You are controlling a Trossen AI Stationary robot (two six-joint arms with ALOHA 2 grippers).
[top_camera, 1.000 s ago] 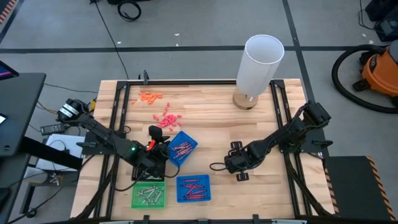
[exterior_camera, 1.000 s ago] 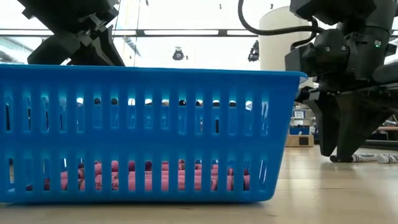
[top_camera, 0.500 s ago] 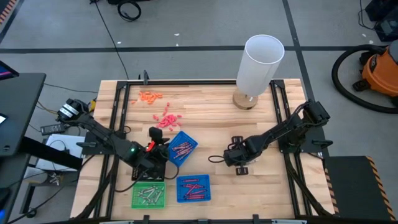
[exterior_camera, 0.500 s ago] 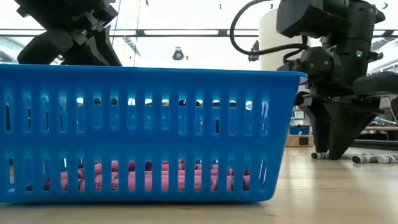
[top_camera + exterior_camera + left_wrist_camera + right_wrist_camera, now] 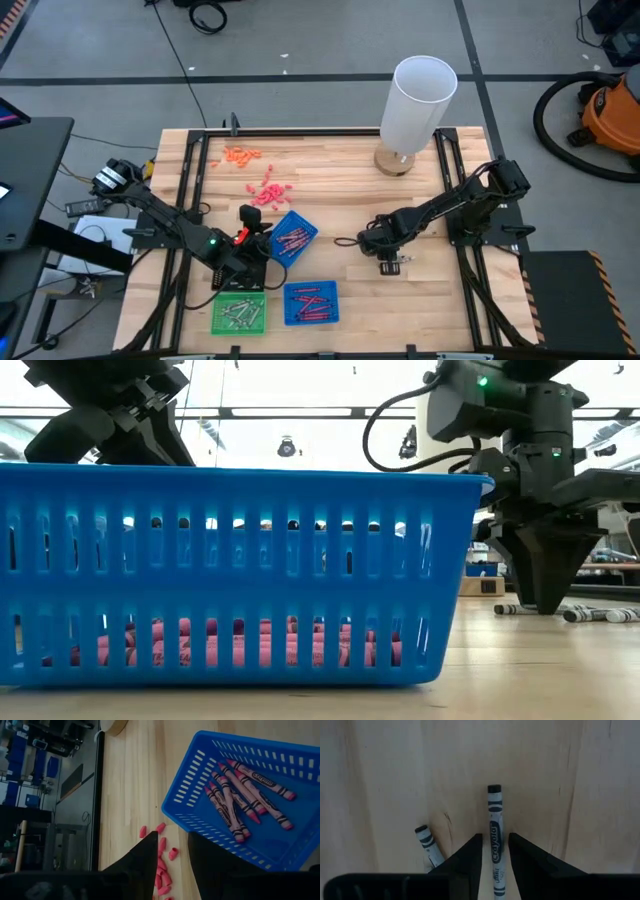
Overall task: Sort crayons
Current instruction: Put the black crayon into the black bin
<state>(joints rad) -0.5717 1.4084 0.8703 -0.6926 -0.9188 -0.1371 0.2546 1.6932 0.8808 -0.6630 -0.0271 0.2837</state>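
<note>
Three grey crayons lie flat on the wood right of the table's middle. One grey crayon [image 5: 495, 815] lies lengthwise between the fingers of my right gripper [image 5: 495, 836], which points down at it, open, with wood showing on either side. The other grey crayons lie beside it. In the high view my right gripper [image 5: 383, 250] hangs low over this spot. My left gripper [image 5: 262, 232] stands open and empty beside a tilted blue tray [image 5: 306, 222] of red crayons [image 5: 240, 795]. A second blue tray [image 5: 311, 287] holds red crayons. A green tray [image 5: 216, 312] holds grey crayons.
A tall white cylinder [image 5: 420, 100] on a round wooden foot stands at the far right. Orange bits [image 5: 240, 155] and pink bits [image 5: 268, 190] lie at the far left. Dark rails [image 5: 450, 180] run along both table sides. Bare wood lies between the trays and my right gripper.
My right gripper has swung a little toward the table's far edge and turned at the wrist, coming over the grey crayons, which stay on the wood. My left arm has kept still.
</note>
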